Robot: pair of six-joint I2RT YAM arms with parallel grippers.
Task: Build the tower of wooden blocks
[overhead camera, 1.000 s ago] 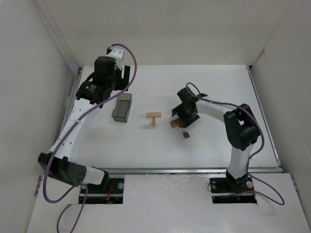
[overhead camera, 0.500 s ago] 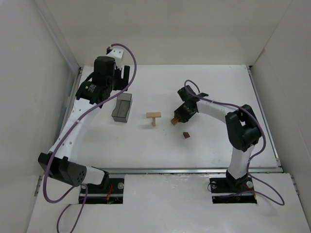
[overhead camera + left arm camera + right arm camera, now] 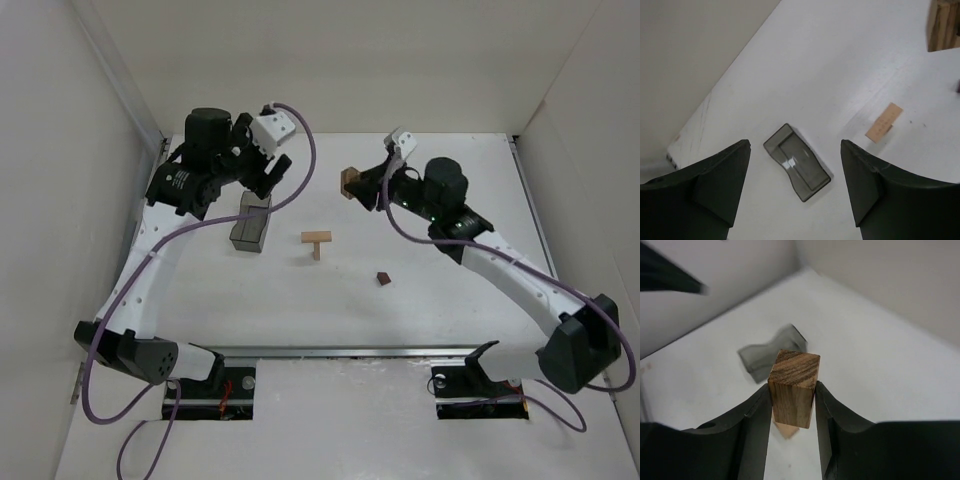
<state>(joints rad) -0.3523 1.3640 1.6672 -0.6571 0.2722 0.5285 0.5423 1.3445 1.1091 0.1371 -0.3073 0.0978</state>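
I am watching a small light-tan wooden block with dark grain (image 3: pixel 792 380) being squeezed on two sides by the right jaws, which are clamping it firmly. It is hanging in the air over the far middle of the white bench (image 3: pixel 450 310), touching nothing but those jaws.

Nearer to me, around the bench's centre, a flat light-tan wooden bar (image 3: pixel 317 237) is sitting across a short light-tan wooden upright (image 3: pixel 316 252), the pair making a T shape in the top view. A tiny dark reddish-brown wooden block (image 3: pixel 383 279) is lying alone on the bench to the right of that T, apart from it (I cannot tell which face is up).

To the left of the T, a dark translucent grey rectangular box (image 3: pixel 797 162) is resting open side up. The left jaws are hovering above it, standing wide apart and gripping nothing, with the box showing between them in the left wrist view.
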